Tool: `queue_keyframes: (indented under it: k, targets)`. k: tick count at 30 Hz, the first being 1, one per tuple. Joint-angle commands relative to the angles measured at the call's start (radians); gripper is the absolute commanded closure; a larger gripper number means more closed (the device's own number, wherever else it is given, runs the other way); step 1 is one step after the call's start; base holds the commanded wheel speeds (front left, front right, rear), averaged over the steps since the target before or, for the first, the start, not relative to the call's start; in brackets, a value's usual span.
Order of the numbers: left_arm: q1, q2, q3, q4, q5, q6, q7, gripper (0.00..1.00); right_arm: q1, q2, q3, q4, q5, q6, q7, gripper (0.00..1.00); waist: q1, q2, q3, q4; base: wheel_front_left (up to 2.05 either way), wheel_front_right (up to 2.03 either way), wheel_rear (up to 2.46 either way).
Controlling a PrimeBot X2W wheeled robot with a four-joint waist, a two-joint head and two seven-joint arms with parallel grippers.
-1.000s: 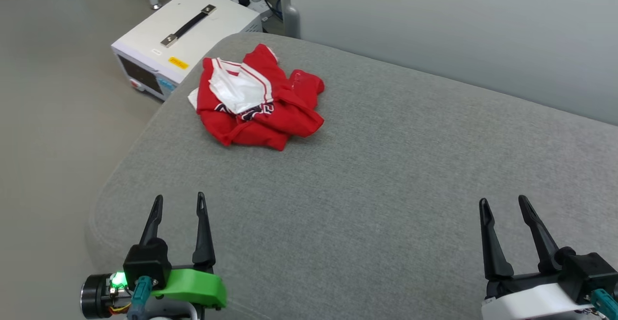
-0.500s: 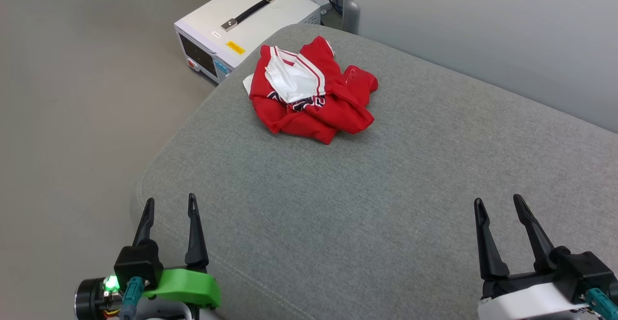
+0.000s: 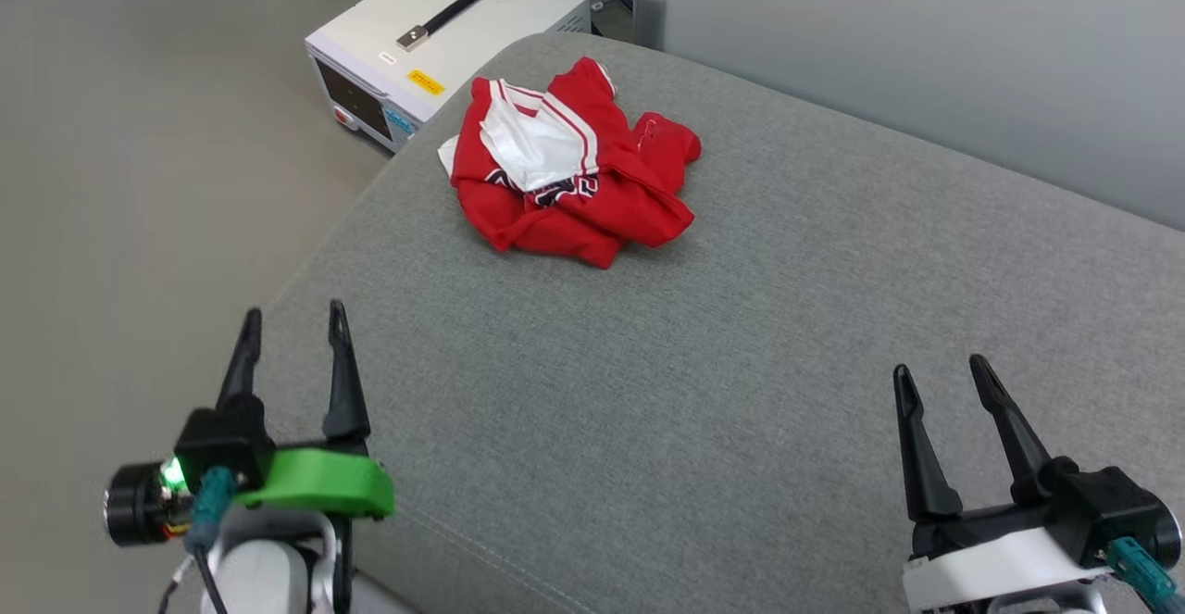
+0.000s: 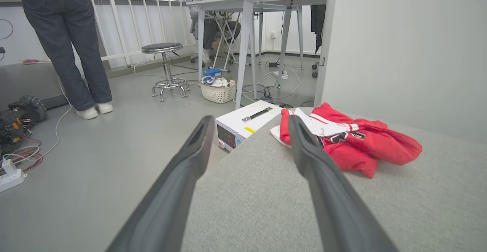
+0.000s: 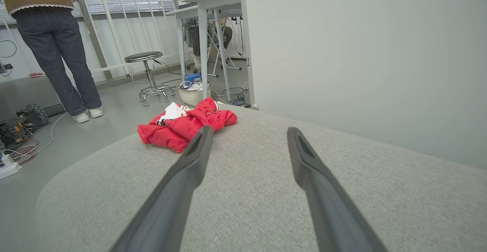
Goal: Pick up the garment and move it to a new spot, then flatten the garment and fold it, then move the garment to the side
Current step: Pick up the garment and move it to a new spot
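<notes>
The garment (image 3: 569,174) lies crumpled on the grey cushion (image 3: 704,382), at the corner just beside the white box (image 3: 444,31) on the floor. Dark lettering shows among its folds, probably too bunched to read. The left gripper (image 3: 292,318) and right gripper (image 3: 938,369) hover well apart from the box, the left one nearer to it. Both have their fingers spread and empty.

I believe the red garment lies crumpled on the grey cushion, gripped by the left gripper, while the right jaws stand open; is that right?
Not quite: the head view shows the left gripper apart from the garment, jaws open and empty. The garment is crumpled on the grey cushion, and the right gripper is open.
</notes>
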Motion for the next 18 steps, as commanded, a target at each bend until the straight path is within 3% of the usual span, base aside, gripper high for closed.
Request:
queue_keyframes:
  k: [1, 7, 12, 18]
  targets:
    - [-0.050, 0.009, 0.014, -0.001, 0.005, -0.012, -0.006, 0.00, -0.026, -0.003, 0.006, -0.009, -0.016, -0.001, -0.005, 0.00, 0.0000, 0.0000, 0.035, -0.036, 0.00, 0.00, 0.00]
    - [-0.245, 0.055, 0.093, 0.018, -0.017, -0.065, -0.006, 0.00, -0.078, -0.003, 0.025, -0.026, -0.055, -0.001, -0.005, 0.00, 0.0000, 0.0000, 0.125, -0.131, 0.00, 0.00, 0.00]
    - [-0.403, 0.102, 0.185, 0.065, -0.044, -0.081, -0.006, 0.00, -0.119, -0.003, 0.031, -0.051, -0.078, -0.001, -0.005, 0.00, 0.0000, 0.0000, 0.207, -0.208, 0.00, 0.00, 0.00]
    - [-0.619, 0.204, 0.238, 0.200, -0.108, -0.146, -0.006, 0.00, -0.180, -0.010, 0.030, -0.089, -0.104, -0.001, -0.005, 0.00, 0.0000, 0.0000, 0.324, -0.290, 0.00, 0.00, 0.00]
